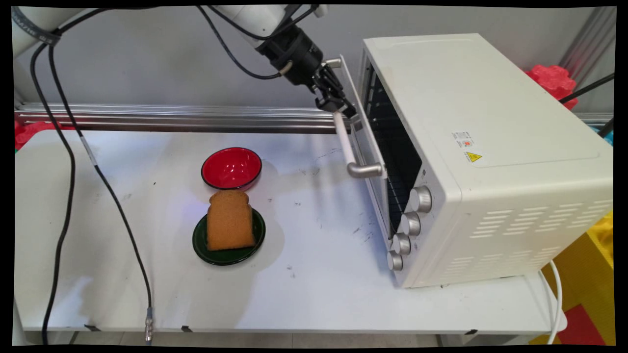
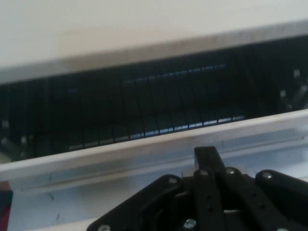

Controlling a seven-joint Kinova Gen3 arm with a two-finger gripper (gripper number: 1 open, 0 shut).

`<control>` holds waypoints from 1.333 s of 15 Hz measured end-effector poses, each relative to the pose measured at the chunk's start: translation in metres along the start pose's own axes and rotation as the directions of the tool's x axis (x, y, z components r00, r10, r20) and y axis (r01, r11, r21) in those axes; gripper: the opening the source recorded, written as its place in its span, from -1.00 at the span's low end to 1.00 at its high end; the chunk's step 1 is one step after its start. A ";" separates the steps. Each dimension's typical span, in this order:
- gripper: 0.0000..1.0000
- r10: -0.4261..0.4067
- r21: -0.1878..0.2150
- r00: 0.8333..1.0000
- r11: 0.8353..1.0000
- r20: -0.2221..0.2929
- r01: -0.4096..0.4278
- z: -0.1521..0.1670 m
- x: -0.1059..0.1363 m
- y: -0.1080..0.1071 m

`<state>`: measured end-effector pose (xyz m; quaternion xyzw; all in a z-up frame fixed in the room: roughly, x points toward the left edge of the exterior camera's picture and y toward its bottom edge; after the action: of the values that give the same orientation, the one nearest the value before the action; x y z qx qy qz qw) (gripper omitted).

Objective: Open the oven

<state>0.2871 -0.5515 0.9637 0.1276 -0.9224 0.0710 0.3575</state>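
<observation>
A white toaster oven (image 1: 490, 147) is seen on the table's right side, its door (image 1: 365, 162) slightly ajar, its handle (image 1: 346, 144) met by the gripper (image 1: 338, 105).

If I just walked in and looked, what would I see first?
First, the big white toaster oven on the table's right side, its door ajar, with the black gripper near the middle of the door's handle. Then a brown slice of bread on a dark green plate near the middle, with a red bowl just behind it.
</observation>
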 end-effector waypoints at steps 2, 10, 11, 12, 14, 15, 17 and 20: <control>-1.00 -0.004 0.000 1.000 1.000 0.014 0.004 -0.004 -0.008 0.001; -1.00 -0.021 -0.002 0.998 1.000 0.054 0.021 -0.011 -0.035 0.003; -1.00 -0.023 -0.002 0.998 1.000 0.056 0.023 -0.010 -0.038 0.003; -1.00 -0.025 -0.002 0.998 1.000 0.057 0.025 -0.010 -0.041 0.003; -1.00 -0.029 -0.003 0.998 1.000 0.063 0.029 -0.007 -0.049 0.004; -1.00 -0.030 -0.003 0.997 1.000 0.065 0.031 -0.006 -0.052 0.005; -1.00 -0.034 -0.005 0.997 0.999 0.072 0.034 -0.003 -0.061 0.006; -1.00 -0.037 -0.008 0.996 0.999 0.086 0.038 0.001 -0.074 0.008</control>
<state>0.3371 -0.5306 0.9127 0.1460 -0.9347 0.0542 0.3196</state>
